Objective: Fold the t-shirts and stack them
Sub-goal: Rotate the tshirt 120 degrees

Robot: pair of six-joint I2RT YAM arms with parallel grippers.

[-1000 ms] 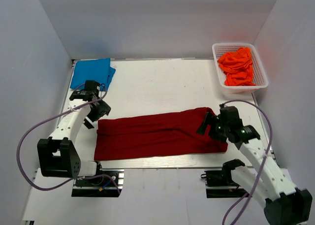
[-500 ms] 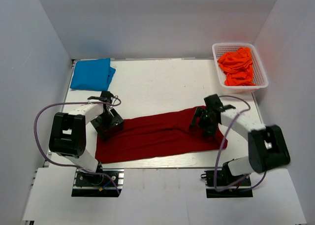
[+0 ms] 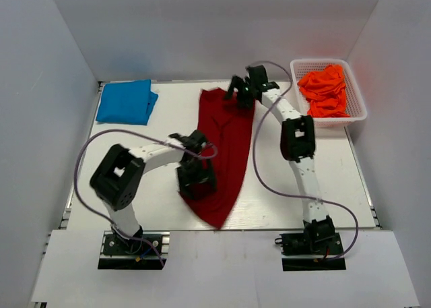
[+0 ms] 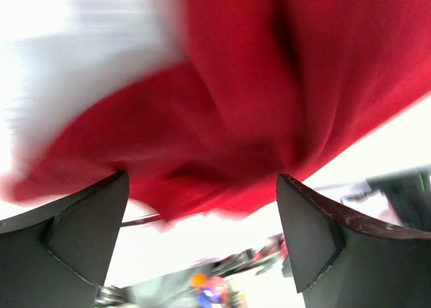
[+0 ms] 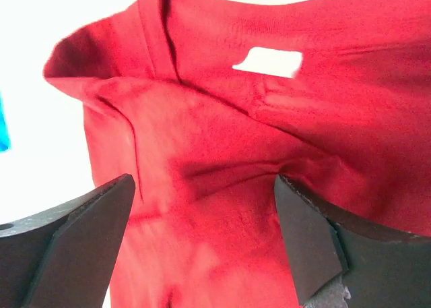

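red shirt (image 3: 225,129): dark red soft cloth, drawn out into a long narrow band on the counter (image 3: 161,129). it runs from the far middle to a rounded point at the near edge. it is wide and flat at the far end, creased and bunched lower down.
neck tag (image 5: 268,60): small white rectangle inside the collar, which i see clearly from the right wrist. the ribbed neck seam curves past it.
left gripper (image 4: 201,178): over the near part of the red shirt. its fingers (image 4: 74,234) are dark wedge shapes, spread wide. red folds fill the space beyond them, but that view is blurred, so i cannot tell whether cloth touches the pads.
right gripper (image 5: 202,181): at the far, collar end of the red shirt, fingers (image 5: 316,244) spread wide, with wrinkled cloth showing between them.
blue shirt (image 3: 126,100): bright blue, folded into a neat flat square at the far left corner, well apart from the red one.
orange shirts (image 3: 324,90): bright orange, a crumpled heap in the basket.
basket (image 3: 333,121): white plastic with perforated walls, rectangular, at the far right.
counter: smooth white board.
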